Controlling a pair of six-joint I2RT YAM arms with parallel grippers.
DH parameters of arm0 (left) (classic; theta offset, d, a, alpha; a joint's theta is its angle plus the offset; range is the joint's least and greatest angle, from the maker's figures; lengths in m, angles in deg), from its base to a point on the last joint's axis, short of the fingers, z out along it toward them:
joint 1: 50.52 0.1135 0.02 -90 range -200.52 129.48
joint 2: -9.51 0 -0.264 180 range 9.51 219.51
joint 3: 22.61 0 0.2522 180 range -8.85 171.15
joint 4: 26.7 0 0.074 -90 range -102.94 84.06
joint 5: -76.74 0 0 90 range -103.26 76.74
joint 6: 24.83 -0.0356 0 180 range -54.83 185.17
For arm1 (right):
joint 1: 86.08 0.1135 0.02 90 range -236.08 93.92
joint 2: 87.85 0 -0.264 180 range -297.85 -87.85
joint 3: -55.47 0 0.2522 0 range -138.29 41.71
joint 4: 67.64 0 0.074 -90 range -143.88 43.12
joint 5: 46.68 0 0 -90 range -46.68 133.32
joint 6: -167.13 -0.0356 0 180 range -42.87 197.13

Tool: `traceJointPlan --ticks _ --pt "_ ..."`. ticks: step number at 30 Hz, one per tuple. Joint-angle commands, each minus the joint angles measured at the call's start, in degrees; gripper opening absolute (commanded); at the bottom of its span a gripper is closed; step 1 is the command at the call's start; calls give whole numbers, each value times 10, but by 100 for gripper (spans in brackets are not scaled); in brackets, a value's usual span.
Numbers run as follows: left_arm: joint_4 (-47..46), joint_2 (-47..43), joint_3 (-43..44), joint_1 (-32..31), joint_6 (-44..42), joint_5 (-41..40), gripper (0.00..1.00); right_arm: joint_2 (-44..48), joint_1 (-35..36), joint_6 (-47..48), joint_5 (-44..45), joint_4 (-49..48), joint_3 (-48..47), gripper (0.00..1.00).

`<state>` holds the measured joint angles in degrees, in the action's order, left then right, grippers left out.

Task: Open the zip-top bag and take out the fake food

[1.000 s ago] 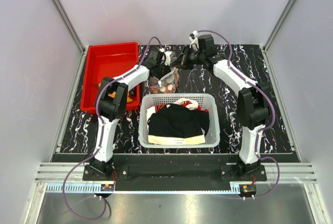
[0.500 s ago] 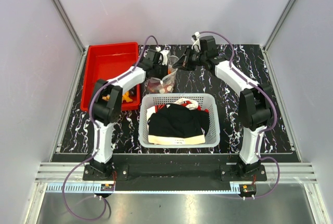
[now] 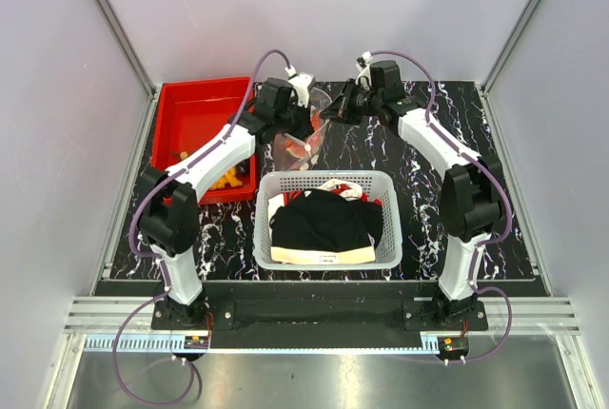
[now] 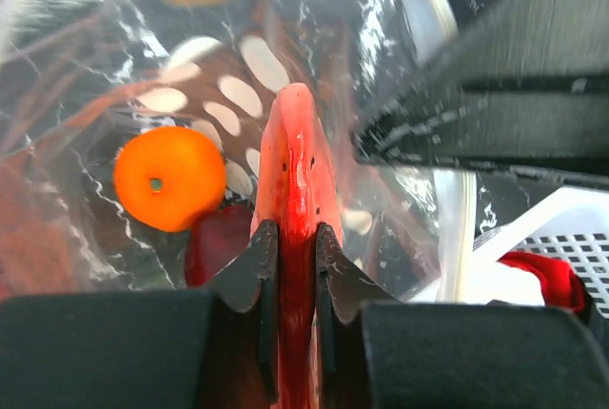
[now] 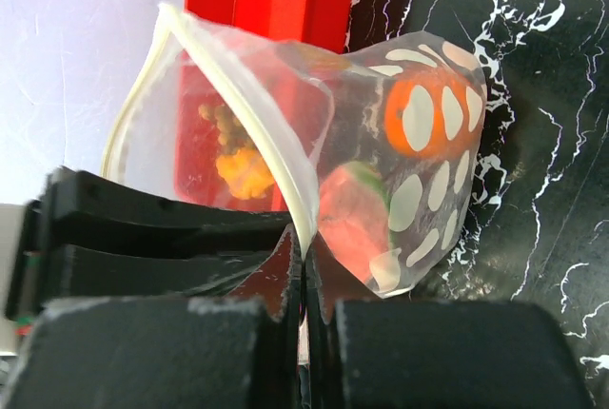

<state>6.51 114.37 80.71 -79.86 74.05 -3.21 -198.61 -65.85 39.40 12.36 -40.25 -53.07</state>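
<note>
black marbled surface (image 3: 457,124) between pale grey walls. against one second ago: left elbow swung out to the left, zip-top bag (image 3: 306,133) a little higher, held up just behind the white basket (image 3: 390,238). left gripper (image 4: 295,238) clenched on a pink-red wedge (image 4: 297,152) beside an orange fruit (image 4: 169,178); through the plastic or inside, cannot tell. right gripper (image 5: 303,262) pinched on the bag's mouth strip. in the basket, black and white clothes (image 3: 319,219). in the red bin (image 3: 190,109), some yellow-orange pieces (image 3: 225,179).
</note>
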Motion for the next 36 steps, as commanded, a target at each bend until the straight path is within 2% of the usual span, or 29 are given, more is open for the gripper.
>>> traceJointPlan --ticks 1,6,11,18,21,24,27,31,32,36 --pt "-23 -44 -15 -5 -11 -49 0 23 -1 15 15 5 -20 0" --pt "-73 -78 -9 -4 2 -66 0 25 10 29 13 7 3 0" --pt "-92 -76 26 -4 6 -90 0 30 17 30 15 7 13 0" --pt "-155 -99 45 -2 69 -113 0 30 20 35 19 10 8 0" --pt "-144 -115 65 7 88 -88 0 30 20 40 23 12 7 0" --pt "-89 -142 78 30 111 -92 0 31 19 47 33 15 2 0" --pt "-49 -192 24 66 123 -121 0 26 17 52 30 17 -14 0" --pt "-45 -260 -102 125 138 -173 0 19 17 59 30 24 -46 0" --pt "-45 -266 -146 155 145 -173 0 16 17 60 29 24 -60 0" --pt "-40 -252 -218 205 166 -173 0 -2 15 64 20 27 -95 0"
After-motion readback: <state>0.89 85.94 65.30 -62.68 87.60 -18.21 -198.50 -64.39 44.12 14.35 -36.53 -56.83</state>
